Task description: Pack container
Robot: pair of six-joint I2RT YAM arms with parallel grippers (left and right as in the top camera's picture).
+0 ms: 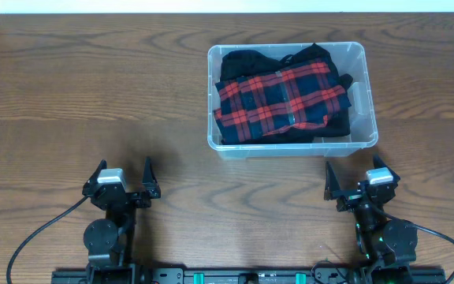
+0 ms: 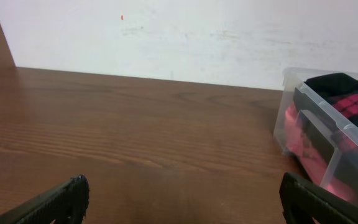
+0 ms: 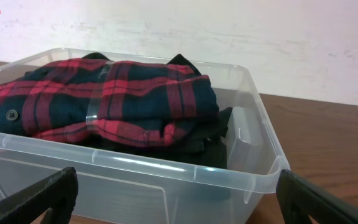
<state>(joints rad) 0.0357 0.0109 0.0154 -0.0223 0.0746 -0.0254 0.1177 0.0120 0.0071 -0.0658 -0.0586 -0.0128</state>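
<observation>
Overhead, the container (image 1: pixel 290 148) is being shown right of centre on the table (image 1: pixel 69 95), with a folded plaid shirt (image 1: pixel 278 99) lying over black clothing (image 1: pixel 243 63) — perhaps more than one garment. The left gripper (image 1: pixel 124 167) and right gripper (image 1: pixel 355 170) are being held spread wide, grasping nothing, parked at the near edge — likely because packing looks finished. Nothing is blocking either path.

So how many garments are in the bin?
2 visible: a plaid shirt folded on top, and a black garment beneath it, showing at the back and right of the bin. The black fabric may be several pieces, and more may be hidden underneath.
</observation>
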